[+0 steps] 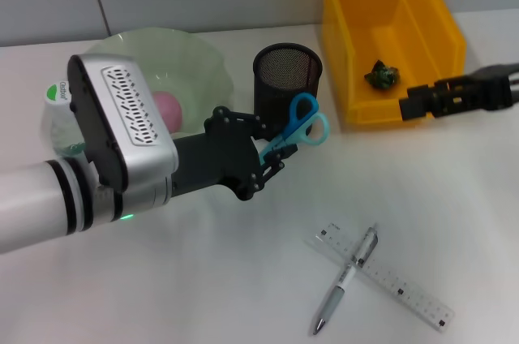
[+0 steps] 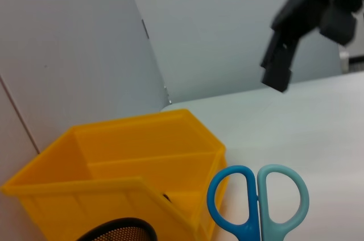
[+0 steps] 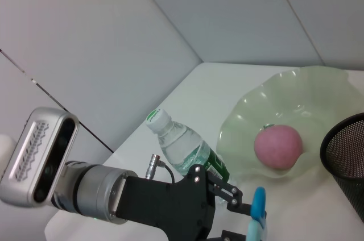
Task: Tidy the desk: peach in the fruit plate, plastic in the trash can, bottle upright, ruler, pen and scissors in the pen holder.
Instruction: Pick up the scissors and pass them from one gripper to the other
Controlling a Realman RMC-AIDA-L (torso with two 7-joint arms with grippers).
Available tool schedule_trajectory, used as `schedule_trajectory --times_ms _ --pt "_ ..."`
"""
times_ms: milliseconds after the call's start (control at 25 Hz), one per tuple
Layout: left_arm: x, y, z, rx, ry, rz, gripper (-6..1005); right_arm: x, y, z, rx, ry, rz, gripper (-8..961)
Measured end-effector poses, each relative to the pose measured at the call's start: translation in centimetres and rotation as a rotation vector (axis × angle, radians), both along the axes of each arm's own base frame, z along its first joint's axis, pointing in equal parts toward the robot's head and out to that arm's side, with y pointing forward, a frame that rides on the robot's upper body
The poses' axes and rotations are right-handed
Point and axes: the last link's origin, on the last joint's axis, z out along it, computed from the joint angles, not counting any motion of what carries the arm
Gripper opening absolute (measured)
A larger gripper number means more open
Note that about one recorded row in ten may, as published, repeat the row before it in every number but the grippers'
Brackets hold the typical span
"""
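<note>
Left tool (image 1: 274, 159) apparently grips scissors (image 1: 298, 128)

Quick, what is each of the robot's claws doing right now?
Left gripper: closed on the scissors, beside the pen holder.
Right gripper: by the yellow bin; open.

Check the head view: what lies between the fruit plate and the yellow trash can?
The black mesh pen holder stands between fruit plate and trash can.

The left arm, silver and white with a black wrist, reaches across from the left side, and its black left tool (image 1: 278, 159) is closed on the blue-handled scissors (image 1: 302, 127). The black right tool (image 1: 408, 104) is held at the right edge, and its fingers point to the left.
</note>
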Motion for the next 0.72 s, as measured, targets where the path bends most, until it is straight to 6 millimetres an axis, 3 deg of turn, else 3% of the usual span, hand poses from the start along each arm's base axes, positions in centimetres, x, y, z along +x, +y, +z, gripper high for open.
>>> schedule_trajectory --times_ms 720 --pt "3.3 1.2 0.0 -0.02 0.071 0.047 330 -6.8 5.3 0.4 -0.12 -0.24 -0.207 757"
